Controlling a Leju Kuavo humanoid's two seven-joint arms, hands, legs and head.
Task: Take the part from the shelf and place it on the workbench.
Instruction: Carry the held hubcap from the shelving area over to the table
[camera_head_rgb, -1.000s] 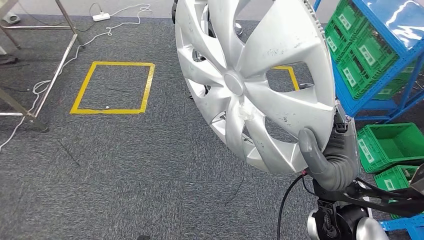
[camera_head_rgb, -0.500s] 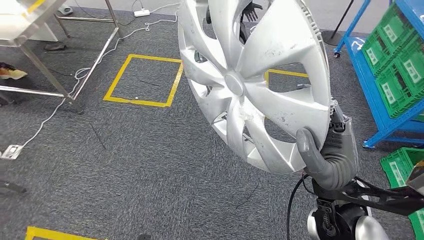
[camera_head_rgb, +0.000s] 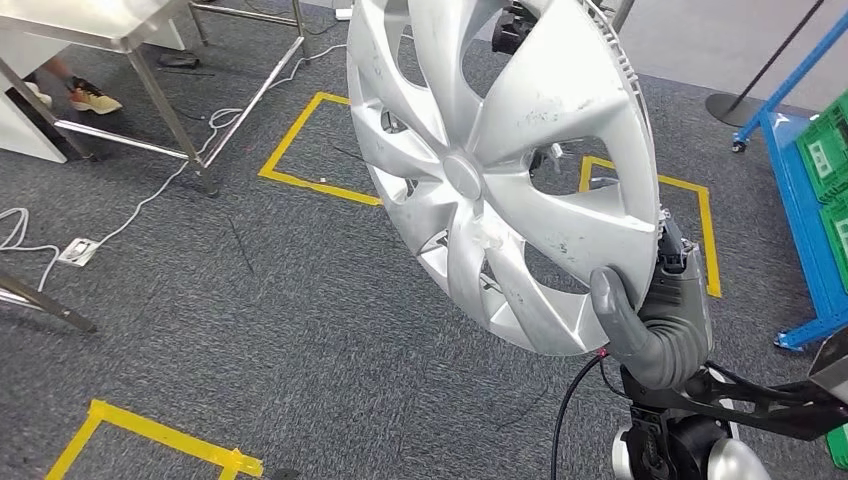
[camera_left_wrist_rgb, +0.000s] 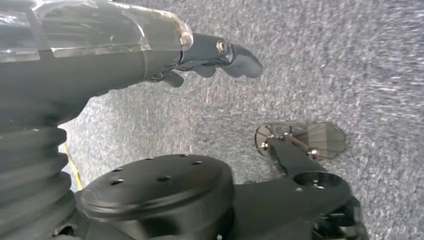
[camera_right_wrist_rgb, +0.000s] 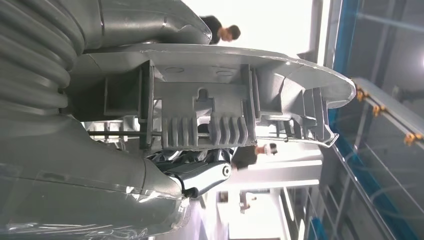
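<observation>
Gripping the hubcap (camera_head_rgb: 500, 170) by its lower rim, your right hand (camera_head_rgb: 655, 320) holds it upright above the carpet (camera_head_rgb: 300, 330), thumb on its face. A green crate (camera_head_rgb: 828, 150) sits in the blue shelf (camera_head_rgb: 790, 200) at the right; you cannot see its contents. The right wrist view gives you the hubcap's ribbed back and clips. The left wrist view shows your left hand (camera_left_wrist_rgb: 210, 55) over carpet, holding nothing, fingers loosely extended.
</observation>
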